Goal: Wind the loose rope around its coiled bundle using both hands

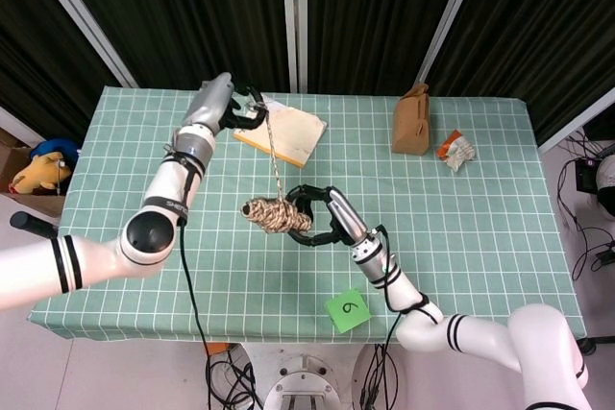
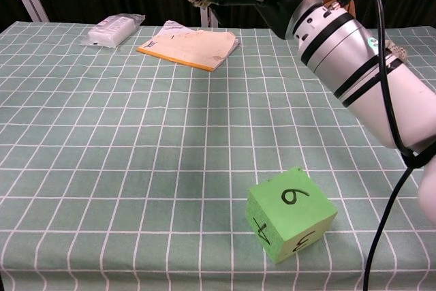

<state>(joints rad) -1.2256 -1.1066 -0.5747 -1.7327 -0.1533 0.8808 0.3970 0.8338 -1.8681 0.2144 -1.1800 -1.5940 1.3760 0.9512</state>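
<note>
Here the right hand (image 1: 322, 216) grips the tan coiled rope bundle (image 1: 272, 214), lifted above the middle of the green checked tablecloth (image 1: 480, 218). The left hand (image 1: 235, 108) pinches the loose rope end (image 1: 275, 156) taut, high over the flat paper envelope (image 1: 288, 132). A green foam cube (image 2: 291, 214) sits near the front edge.

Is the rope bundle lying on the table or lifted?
Lifted: the right hand holds the rope bundle above the table.
</note>
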